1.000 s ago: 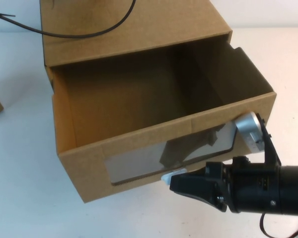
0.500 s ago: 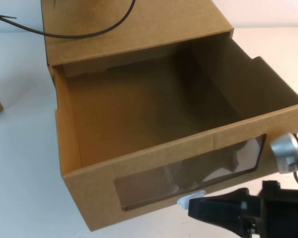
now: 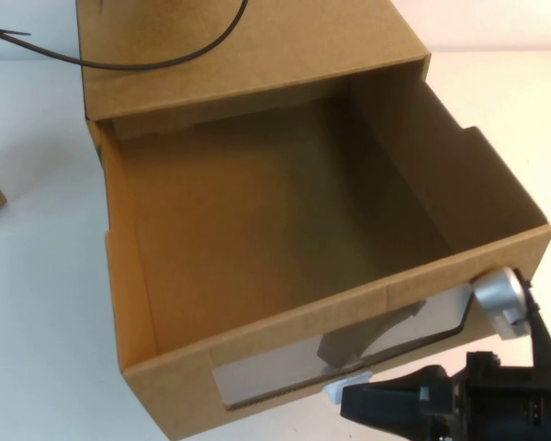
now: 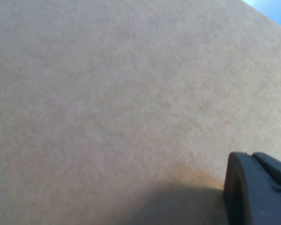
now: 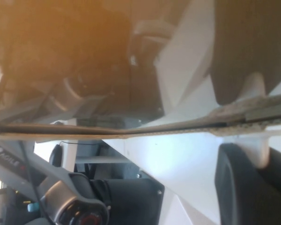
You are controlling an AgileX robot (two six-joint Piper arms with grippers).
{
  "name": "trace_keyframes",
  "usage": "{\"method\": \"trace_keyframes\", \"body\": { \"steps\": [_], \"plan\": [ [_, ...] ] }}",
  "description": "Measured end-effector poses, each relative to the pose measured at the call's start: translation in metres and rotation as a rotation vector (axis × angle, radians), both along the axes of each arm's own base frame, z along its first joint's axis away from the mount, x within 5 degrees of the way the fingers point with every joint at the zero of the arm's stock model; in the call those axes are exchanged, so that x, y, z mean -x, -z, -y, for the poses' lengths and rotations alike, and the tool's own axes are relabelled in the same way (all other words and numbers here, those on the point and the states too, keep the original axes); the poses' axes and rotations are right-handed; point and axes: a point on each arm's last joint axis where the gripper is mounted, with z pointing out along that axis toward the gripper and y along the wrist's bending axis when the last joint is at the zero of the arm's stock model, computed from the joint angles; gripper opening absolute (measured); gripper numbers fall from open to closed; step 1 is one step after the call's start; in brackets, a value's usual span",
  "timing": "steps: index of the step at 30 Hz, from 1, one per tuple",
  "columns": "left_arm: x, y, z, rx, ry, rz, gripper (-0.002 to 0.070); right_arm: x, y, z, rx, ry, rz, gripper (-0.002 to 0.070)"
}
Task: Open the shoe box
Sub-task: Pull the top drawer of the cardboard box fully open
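high view: box tab [image 3: 348,384] in right tool [image 3: 358,402]; left tool [image 4: 255,188] against cardboard [image 4: 107,93]

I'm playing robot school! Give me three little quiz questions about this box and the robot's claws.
1. True or false: the shoe box drawer is pushed shut.
2. What does the right gripper, at the drawer's front, pinch? A) white pull tab B) a shoe C) a spoon
3. Fill in: the left gripper sits close to brown ____.
Key: 1 false; 2 A; 3 cardboard.
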Motion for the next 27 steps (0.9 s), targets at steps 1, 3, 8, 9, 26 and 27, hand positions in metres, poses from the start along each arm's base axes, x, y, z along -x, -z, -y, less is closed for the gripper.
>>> {"method": "trace_keyframes", "body": {
  "steps": [1, 3, 8, 9, 26, 27],
  "plan": [
    [0.0, 0.0, 0.0, -0.001, 0.0, 0.003, -0.0005, -0.001, 0.002, -0.001, 0.004, -0.003, -0.01, 0.0011],
    [0.0, 0.0, 0.0, 0.0, -0.001, 0.005, -0.0005, -0.002, 0.005, -0.002, 0.01, -0.01, -0.022, 0.0011],
    [0.0, 0.0, 0.0, 0.0, -0.001, 0.005, -0.0005, -0.003, 0.007, -0.003, 0.013, -0.018, -0.026, 0.0011],
    [0.0, 0.0, 0.0, 0.001, -0.002, 0.007, -0.0005, -0.003, 0.007, -0.003, 0.012, -0.02, -0.028, 0.0011],
    [-0.002, 0.0, 0.0, 0.009, -0.005, 0.014, -0.0006, 0.024, 0.003, -0.013, -0.067, -0.279, -0.045, -0.0015],
    [-0.002, 0.0, 0.0, 0.008, -0.004, 0.015, -0.0006, 0.024, 0.004, -0.013, -0.065, -0.276, -0.045, -0.0015]
  ]
}}
